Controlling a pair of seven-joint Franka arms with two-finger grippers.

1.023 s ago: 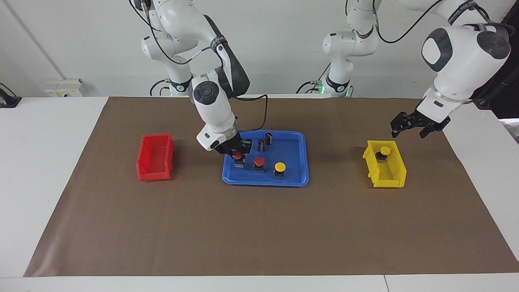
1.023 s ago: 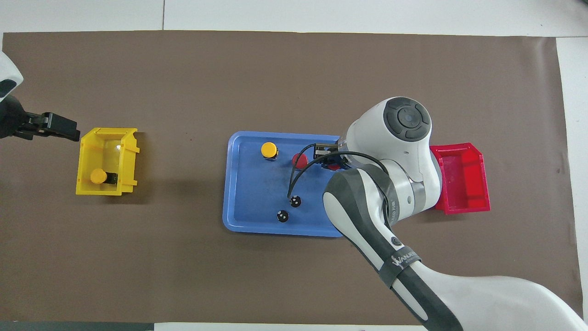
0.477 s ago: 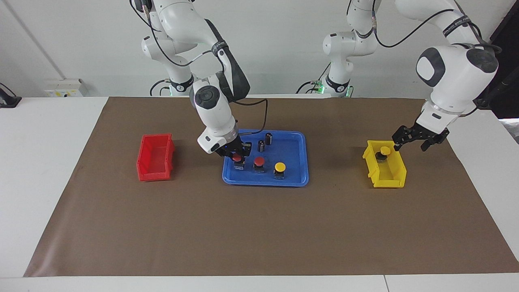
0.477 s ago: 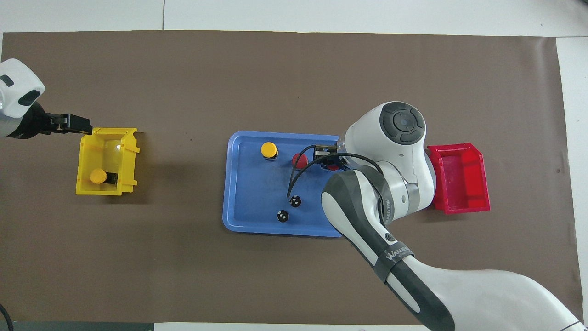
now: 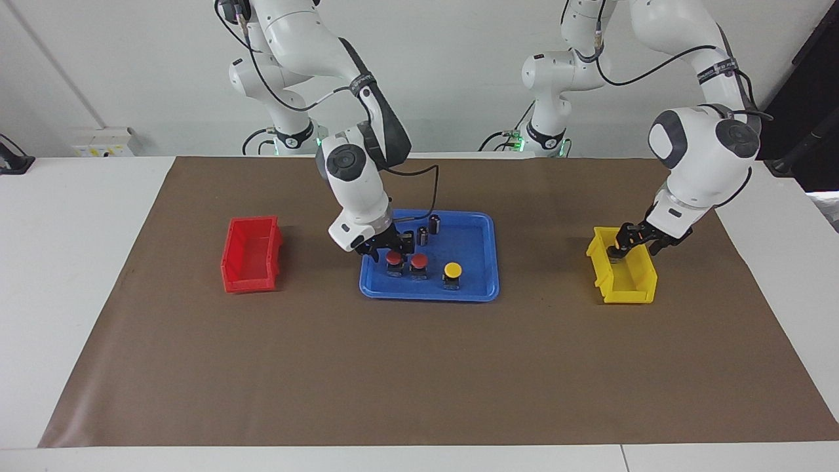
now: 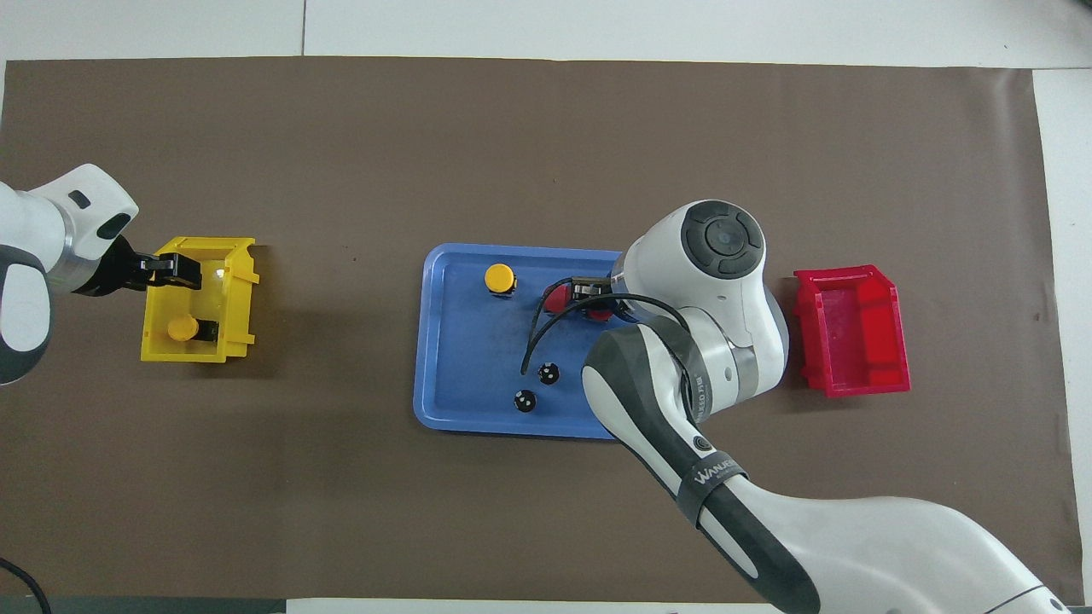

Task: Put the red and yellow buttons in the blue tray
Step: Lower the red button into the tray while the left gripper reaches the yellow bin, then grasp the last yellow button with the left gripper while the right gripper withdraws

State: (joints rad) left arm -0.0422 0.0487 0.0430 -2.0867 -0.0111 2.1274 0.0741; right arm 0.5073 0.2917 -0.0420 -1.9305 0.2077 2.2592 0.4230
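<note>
Two grippers are at work, well apart. The right gripper (image 5: pixel 390 247) sits low over the blue tray (image 5: pixel 477 275), at the tray's end toward the right arm; its dark fingers stand spread on either side of a red button (image 5: pixel 393 259) that rests on the tray floor, and I cannot tell whether they touch it. The right arm bends down steeply from its base, wrist turned toward the tray, and in the overhead view its forearm covers that end of the tray. A second red button (image 5: pixel 419 262) stands just beside the first, and a yellow button (image 5: pixel 452 270) stands next along the same row, toward the left arm's end. Two small dark cylinders (image 5: pixel 428 230) stand upright in the tray, nearer to the robots than the buttons.

The left gripper (image 5: pixel 623 240) reaches down into the yellow bin (image 5: pixel 628 283), where another yellow button (image 6: pixel 181 327) lies; its fingers are parted, and whether they are pressing on anything I cannot tell. An open red bin (image 5: pixel 251 254) sits toward the right arm's end.
</note>
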